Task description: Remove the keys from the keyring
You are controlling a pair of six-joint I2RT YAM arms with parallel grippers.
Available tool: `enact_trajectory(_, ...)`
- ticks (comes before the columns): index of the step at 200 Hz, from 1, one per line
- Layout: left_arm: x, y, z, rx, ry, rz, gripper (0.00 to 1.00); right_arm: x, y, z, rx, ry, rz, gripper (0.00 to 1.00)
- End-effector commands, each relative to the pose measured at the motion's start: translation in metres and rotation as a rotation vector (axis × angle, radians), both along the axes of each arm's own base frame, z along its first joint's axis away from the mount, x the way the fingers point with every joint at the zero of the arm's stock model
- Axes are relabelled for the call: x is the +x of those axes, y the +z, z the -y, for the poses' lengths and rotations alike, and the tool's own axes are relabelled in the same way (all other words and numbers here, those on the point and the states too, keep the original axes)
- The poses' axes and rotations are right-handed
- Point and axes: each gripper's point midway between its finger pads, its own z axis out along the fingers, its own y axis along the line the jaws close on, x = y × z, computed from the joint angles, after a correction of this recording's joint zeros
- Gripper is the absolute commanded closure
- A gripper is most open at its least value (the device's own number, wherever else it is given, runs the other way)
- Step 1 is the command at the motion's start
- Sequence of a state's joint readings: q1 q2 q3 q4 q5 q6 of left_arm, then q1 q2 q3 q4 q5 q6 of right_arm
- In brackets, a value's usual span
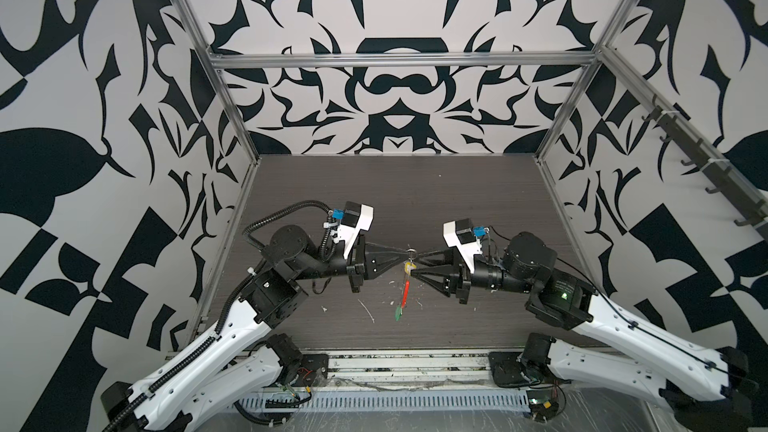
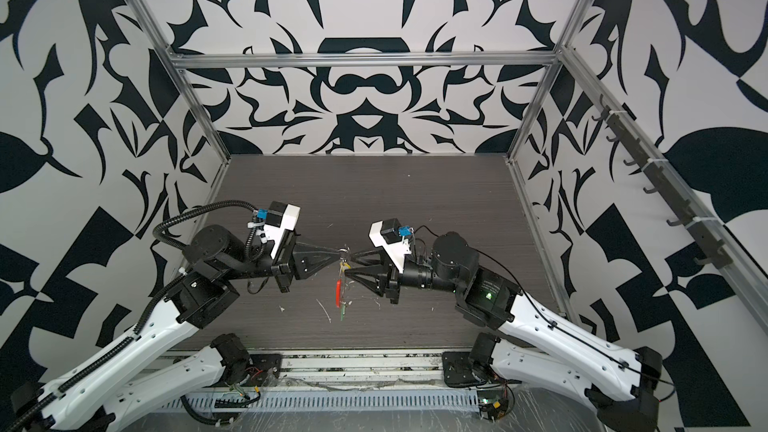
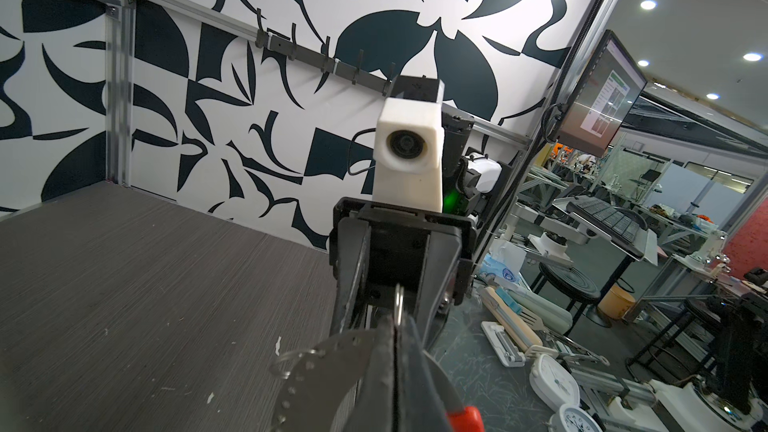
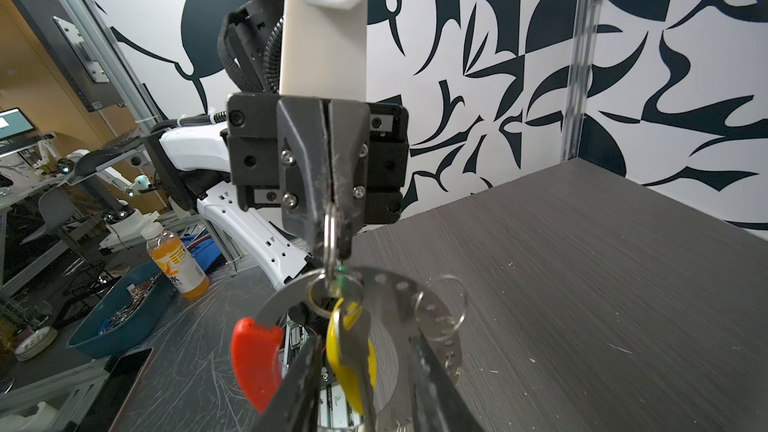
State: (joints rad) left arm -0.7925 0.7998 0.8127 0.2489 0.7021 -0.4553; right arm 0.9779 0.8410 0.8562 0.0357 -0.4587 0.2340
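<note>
Left claw point(image 1: 405, 252) clamping split ring point(image 4: 331, 224), right claw point(image 4: 365, 340) apart — yellow key point(image 4: 351, 367) between (red-sleeved keyring point(image 4: 384, 285))

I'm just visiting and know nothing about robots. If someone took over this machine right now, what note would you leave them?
Left gripper: shut on a small split ring, from which the keyring hangs.
Right gripper: open, fingers either side of the yellow-tagged key.
Green-tagged key hangs lowest, below the red sleeve.
Done: bunch held up between the arms.
Left: neither key looks off the keyring yet; both must come off.
</note>
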Motion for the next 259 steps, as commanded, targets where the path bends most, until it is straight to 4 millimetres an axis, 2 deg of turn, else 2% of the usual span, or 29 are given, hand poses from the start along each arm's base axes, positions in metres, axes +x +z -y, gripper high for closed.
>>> enact_trajectory(1, -0.003, 0.004, -0.002, -0.025, -0.010, 0.019, 1.00, -0.003, 0.025, 0.000, 0.076, 0.005, 0.052, 0.67)
enact_trajectory(67, 0.000, 0.001, -0.001, -0.021, 0.008, 0.014, 1.00, -0.002, 0.023, -0.008, 0.068, 0.015, 0.044, 0.70)
enact_trajectory(148, 0.008, -0.009, -0.004, 0.016, 0.072, 0.021, 1.00, 0.016, -0.002, 0.000, -0.022, -0.104, 0.023, 0.89)
enact_trajectory(233, 0.024, -0.020, -0.003, 0.056, 0.158, 0.019, 1.00, 0.025, -0.023, 0.001, -0.101, -0.153, 0.001, 0.98)
enact_trajectory(259, 0.029, -0.022, -0.003, 0.058, 0.181, 0.013, 1.00, 0.026, -0.024, 0.000, -0.106, -0.156, -0.005, 1.00)
